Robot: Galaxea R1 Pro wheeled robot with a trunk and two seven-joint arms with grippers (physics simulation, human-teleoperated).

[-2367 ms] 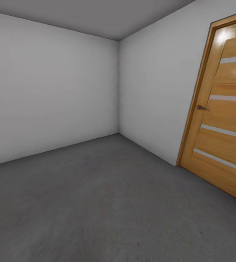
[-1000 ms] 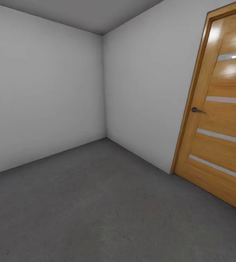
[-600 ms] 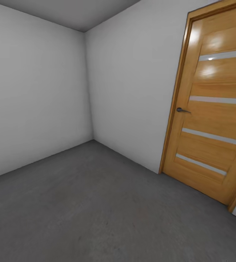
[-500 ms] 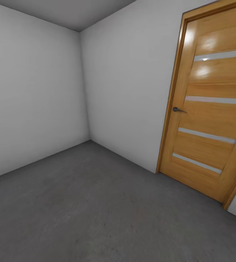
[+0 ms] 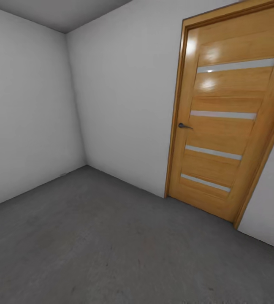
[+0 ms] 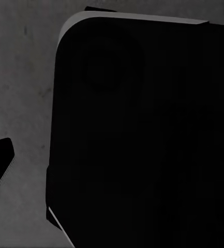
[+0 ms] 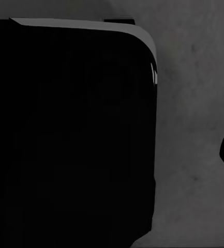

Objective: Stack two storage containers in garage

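The head view looks into a bare corner of the garage (image 5: 31, 105), where two plain pale grey walls meet under a grey ceiling (image 5: 69, 10). The floor (image 5: 111, 240) is dark grey, rough and mottled concrete, running from the foot of both walls toward the camera. In the right-hand wall stands a shut wooden door (image 5: 225, 126) of warm orange-brown, set in a frame of the same wood, with four narrow pale horizontal strips across its panel and a small dark lever handle (image 5: 184, 126) at its left edge. The lower edge of the door meets the concrete just beside the wall's foot. Bright glints of light sit on the door's upper part. In the left wrist view a large black rounded body (image 6: 143, 139) of the robot lies close before the camera, with the grey concrete floor (image 6: 18, 93) beside it and a dark wedge at one edge. The right wrist view gives much the same: a black rounded body (image 7: 70, 134) with concrete (image 7: 194, 119) next to it. Whether either gripper's fingers are apart or together cannot be told from these pictures.
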